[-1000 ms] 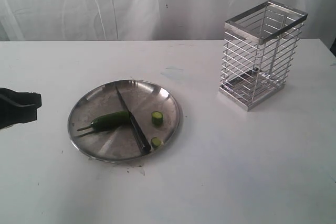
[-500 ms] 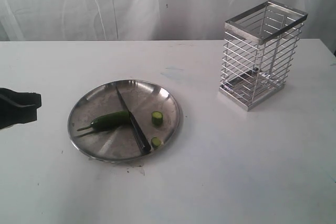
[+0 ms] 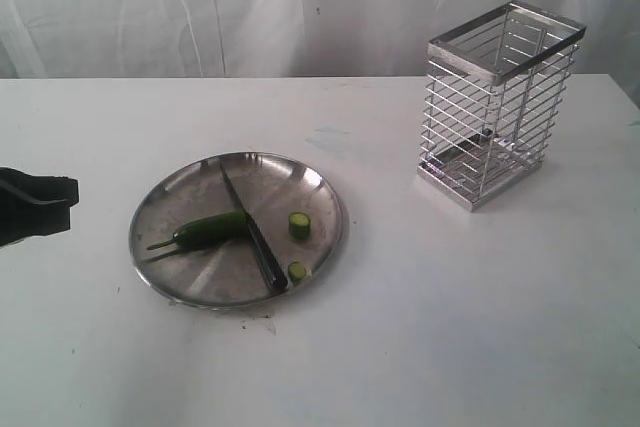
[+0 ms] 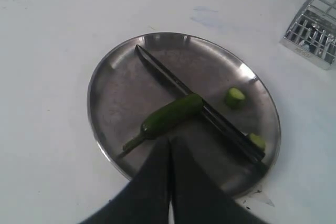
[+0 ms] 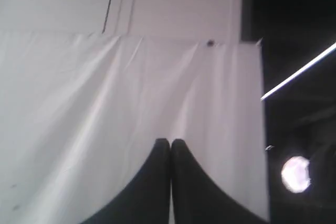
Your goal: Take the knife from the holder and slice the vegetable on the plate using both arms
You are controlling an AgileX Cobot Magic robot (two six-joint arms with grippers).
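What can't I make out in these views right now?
Right hand: outside the exterior view; its wrist view shows white cloth and darkness, so its place is unknown.
Left hand: mostly cut off by the exterior view's left edge.
Holder: exterior view, a dark shape inside, behind the wires, too small to identify; the left wrist view's edge crops it.
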